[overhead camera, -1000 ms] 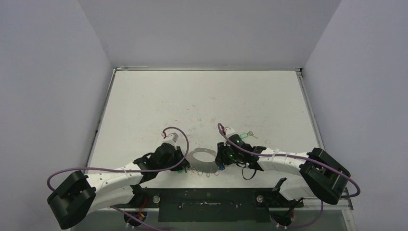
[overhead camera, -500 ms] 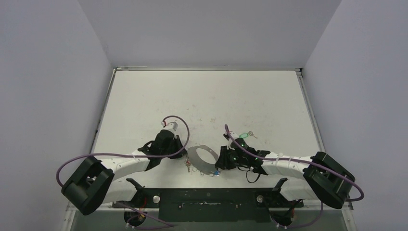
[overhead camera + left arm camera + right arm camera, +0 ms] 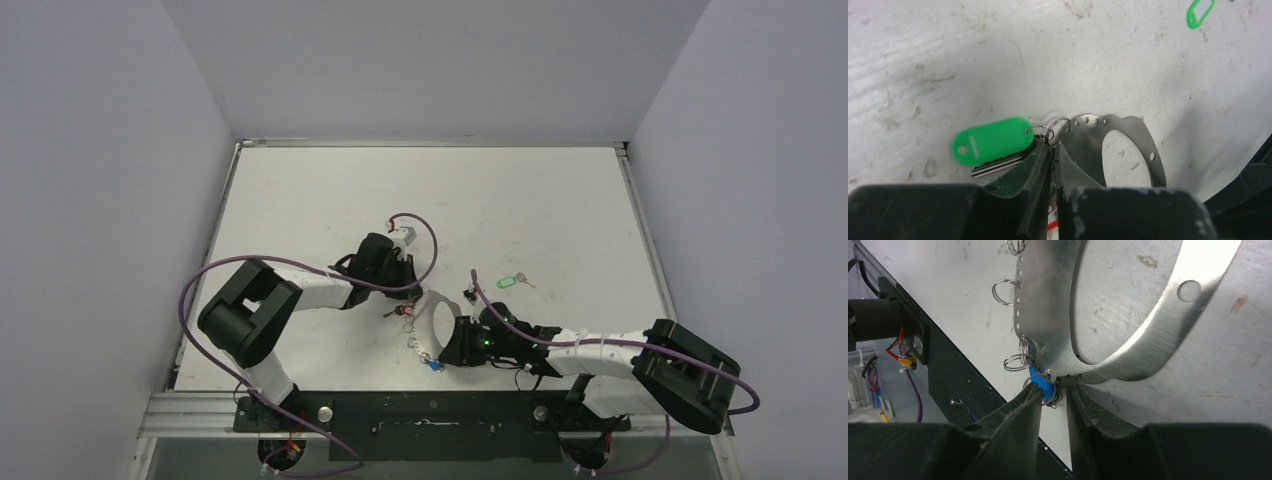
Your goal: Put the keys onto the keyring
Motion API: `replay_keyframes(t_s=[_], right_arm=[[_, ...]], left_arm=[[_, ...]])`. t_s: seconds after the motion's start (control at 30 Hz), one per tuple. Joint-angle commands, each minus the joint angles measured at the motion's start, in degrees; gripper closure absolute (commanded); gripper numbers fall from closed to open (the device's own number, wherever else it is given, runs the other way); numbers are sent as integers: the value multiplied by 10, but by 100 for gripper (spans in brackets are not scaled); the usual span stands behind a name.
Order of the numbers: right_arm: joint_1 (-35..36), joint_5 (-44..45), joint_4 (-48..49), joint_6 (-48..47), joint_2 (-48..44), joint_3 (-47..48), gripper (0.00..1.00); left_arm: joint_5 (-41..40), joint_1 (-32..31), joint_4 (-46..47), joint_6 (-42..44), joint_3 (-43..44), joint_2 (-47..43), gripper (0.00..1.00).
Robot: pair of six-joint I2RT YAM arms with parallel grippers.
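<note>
The left gripper pinches the keyring [image 3: 1088,135] by its rim, with the right one open beside it, close to the desk's [image 3: 330,200] near edge, about midway along it.
To do this step well, I judge the hoop should be held steady from both sides, the pull gentle so the thin sheet does not bend; the green-tagged key [image 3: 990,141] lies against a wire loop [image 3: 1048,134] on the rim, and its small ring needs to sit fully in that loop before anything lets go; the left gripper [image 3: 1052,149] has its jaws almost touching, apparently nipping the rim beside that loop; the right gripper [image 3: 1054,390] has its jaws a narrow slit apart, open at the opposite rim beside a blue tag [image 3: 1047,388]; a second green-tagged key [image 3: 510,281] lies apart, toward the desk's right edge.
</note>
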Motion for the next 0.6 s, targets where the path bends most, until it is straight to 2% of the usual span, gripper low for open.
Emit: replay_keyframes(t_s=[0.0, 0.17, 0.3, 0.47, 0.57], right_arm=[[16, 28, -15, -13, -15, 13, 71], [17, 89, -143, -138, -110, 57, 65], [15, 131, -205, -239, -181, 78, 62], [7, 164, -224, -265, -213, 88, 62], [2, 166, -223, -256, -205, 90, 61]], left_arm=[[47, -1, 20, 53, 48, 37, 93], [53, -1, 8, 90, 67, 11, 91], [42, -1, -6, 97, 47, -60, 82], [19, -17, -17, 55, -11, -162, 75], [-22, -61, -23, 22, -53, -224, 70]])
